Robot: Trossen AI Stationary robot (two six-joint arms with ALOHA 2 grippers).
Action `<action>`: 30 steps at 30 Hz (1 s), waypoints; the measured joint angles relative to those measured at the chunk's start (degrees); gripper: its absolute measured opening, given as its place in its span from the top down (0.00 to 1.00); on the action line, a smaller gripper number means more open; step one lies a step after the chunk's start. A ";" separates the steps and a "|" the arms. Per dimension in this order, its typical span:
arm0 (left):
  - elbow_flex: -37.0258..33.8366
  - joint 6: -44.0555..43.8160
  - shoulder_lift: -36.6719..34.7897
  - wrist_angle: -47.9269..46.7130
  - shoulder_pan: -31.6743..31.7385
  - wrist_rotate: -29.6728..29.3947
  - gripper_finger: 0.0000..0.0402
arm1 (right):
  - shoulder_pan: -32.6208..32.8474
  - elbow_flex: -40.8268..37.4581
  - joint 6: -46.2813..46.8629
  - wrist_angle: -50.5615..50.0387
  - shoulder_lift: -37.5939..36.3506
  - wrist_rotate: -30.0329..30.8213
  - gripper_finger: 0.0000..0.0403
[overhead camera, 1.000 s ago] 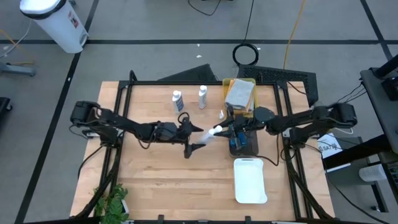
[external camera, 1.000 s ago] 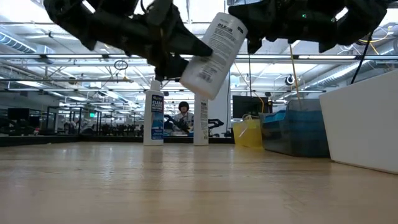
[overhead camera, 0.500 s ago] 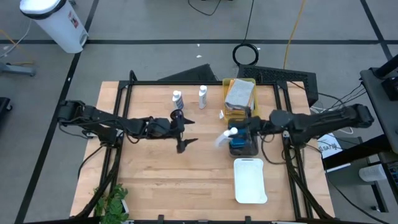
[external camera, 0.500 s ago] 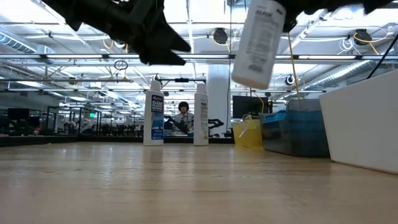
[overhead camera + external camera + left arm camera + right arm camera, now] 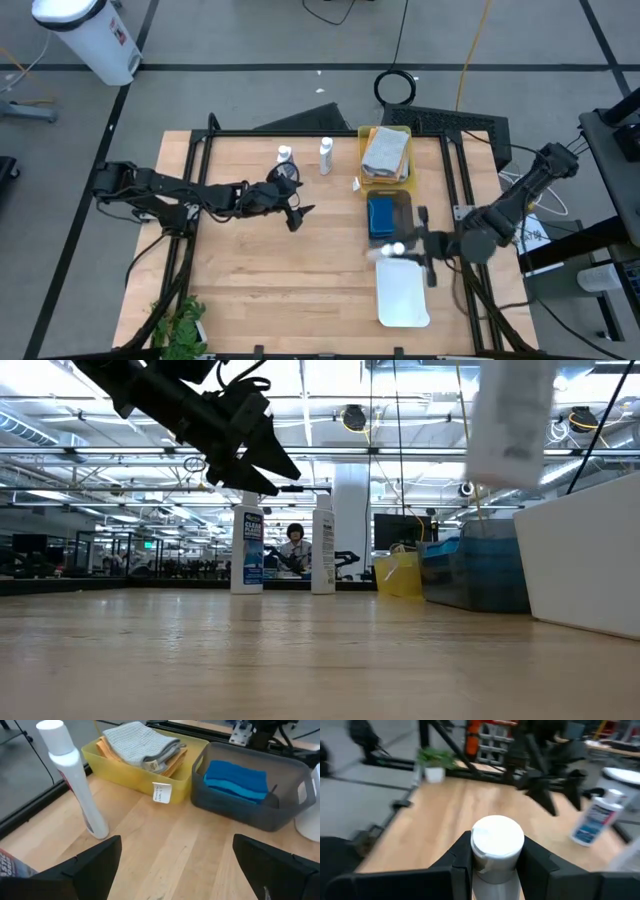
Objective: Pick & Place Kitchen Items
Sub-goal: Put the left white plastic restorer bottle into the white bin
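Right gripper: the right gripper (image 5: 412, 246) is held above the worktop (image 5: 260, 270) near its right edge, over the gap between the dark grey tray (image 5: 402, 206) and the white tray (image 5: 403, 292); its fingers (image 5: 540, 862) are clamped on the neck of a white bottle (image 5: 496, 851).
Held bottle: it is seen raised clear of the worktop in the low view (image 5: 512, 422), cap towards the right gripper.
Left gripper: the left gripper (image 5: 296, 213) hangs over the middle of the worktop towards the far edge, its fingers (image 5: 92, 860) spread wide apart with nothing between them.
Standing bottles: two white blue-labelled bottles (image 5: 285, 156) (image 5: 325, 156) stand upright near the far edge.
Yellow tray: the yellow tray (image 5: 125, 772) sits at the far right corner, with grey towels (image 5: 142, 742) folded over an orange towel (image 5: 175, 762).
Dark grey tray: blue sponges (image 5: 235, 777) lie inside it.
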 joint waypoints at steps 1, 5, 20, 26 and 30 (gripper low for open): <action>0.00 -0.27 0.00 0.08 0.00 0.00 0.04 | 1.50 0.06 1.02 -0.02 -0.08 0.11 0.79; 0.00 -2.58 0.00 0.25 -0.06 0.02 0.05 | 6.80 0.06 2.85 -1.39 0.42 -0.02 0.79; 0.00 -5.77 0.00 0.33 -0.07 0.06 0.04 | 7.46 -5.10 7.90 -4.10 3.06 -0.37 0.79; 0.00 -5.77 -0.01 0.35 -0.07 0.06 0.04 | 4.66 -7.96 8.53 -1.74 4.18 -1.33 0.79; 0.00 -5.77 -0.02 0.33 -0.07 0.05 0.06 | 2.09 -11.21 8.13 4.00 4.92 -6.25 0.79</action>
